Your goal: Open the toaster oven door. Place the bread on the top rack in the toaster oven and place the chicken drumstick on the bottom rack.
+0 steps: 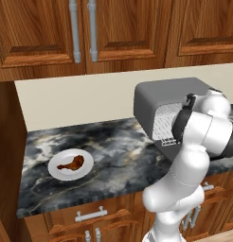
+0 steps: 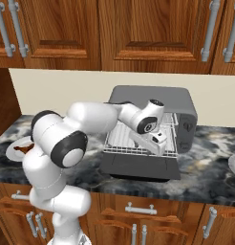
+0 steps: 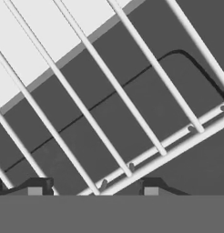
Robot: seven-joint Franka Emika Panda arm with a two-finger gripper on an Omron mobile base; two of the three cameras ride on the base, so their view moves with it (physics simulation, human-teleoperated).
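Here, end effector (image 3: 93,190) spread open, empty, just above pulled-out wire rack (image 2: 120,142), chicken drumstick (image 1: 72,163) well apart.

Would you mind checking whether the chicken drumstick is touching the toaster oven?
Apart. The left base view shows the chicken drumstick on a white plate, with bare countertop between it and the toaster oven.

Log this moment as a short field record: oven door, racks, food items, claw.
toaster oven door: open, folded down flat in front of the toaster oven
rack: a silver wire rack is pulled out over the door; which of the two it is cannot be told
chicken drumstick: on a white plate on the counter, left of the oven
bread: cannot be made out on the rack
claw: open, empty, just above the wire rack's front edge
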